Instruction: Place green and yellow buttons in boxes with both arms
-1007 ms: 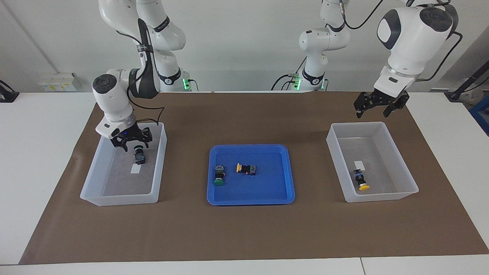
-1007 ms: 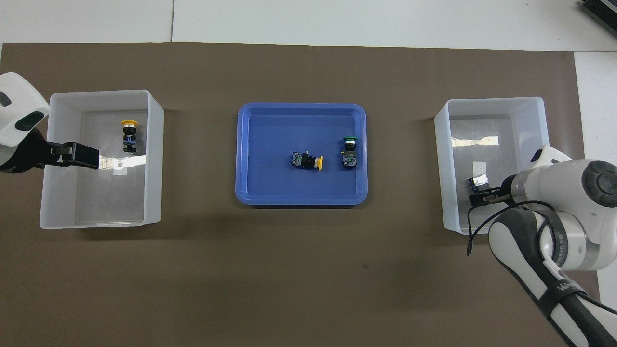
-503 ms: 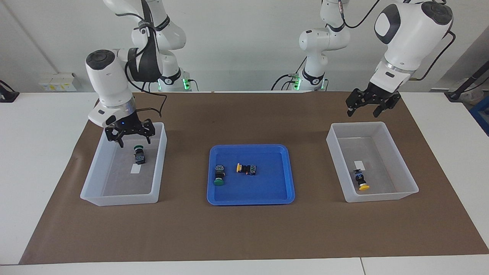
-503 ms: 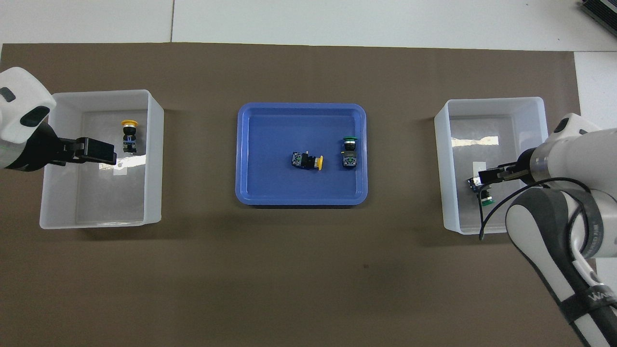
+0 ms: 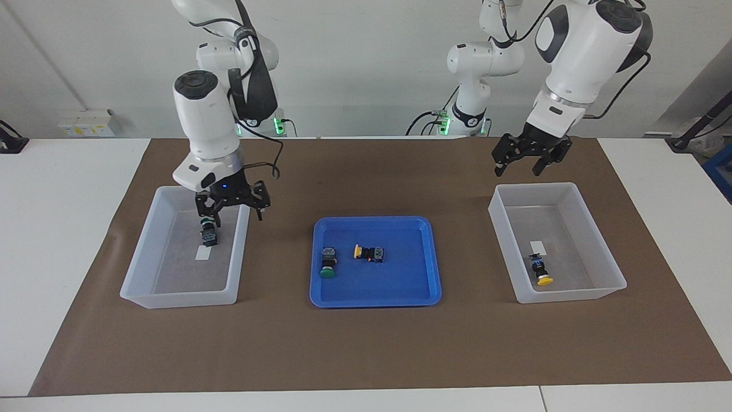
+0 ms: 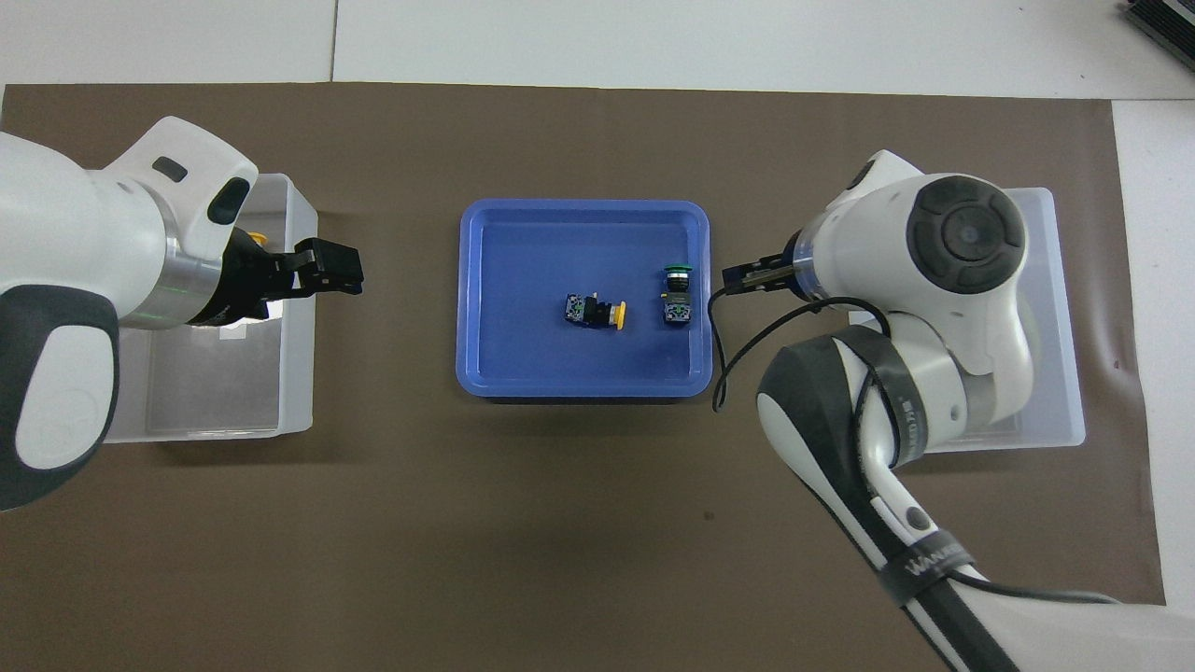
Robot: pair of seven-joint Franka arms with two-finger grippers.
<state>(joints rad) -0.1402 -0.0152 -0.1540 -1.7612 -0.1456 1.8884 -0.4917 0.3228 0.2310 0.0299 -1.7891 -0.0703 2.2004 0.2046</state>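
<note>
At frame centre in the tray (image 5: 432, 260), green button (image 5: 327, 264) and yellow button (image 5: 368, 253) look light, rigid, best pinched across their blocky bodies; right gripper (image 5: 233, 201) and left gripper (image 5: 529, 154) hang spread, empty.

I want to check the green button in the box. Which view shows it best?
The facing view: the green button lies in plain sight in the box at the right arm's end. In the overhead view the right arm covers it completely.

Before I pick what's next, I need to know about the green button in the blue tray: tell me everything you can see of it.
The green button lies on its side in the blue tray, untouched, round green cap pointing away from the robots, blocky black body toward them. It sits toward the right arm's end, beside the yellow button, apart from it. Material looks plastic.
</note>
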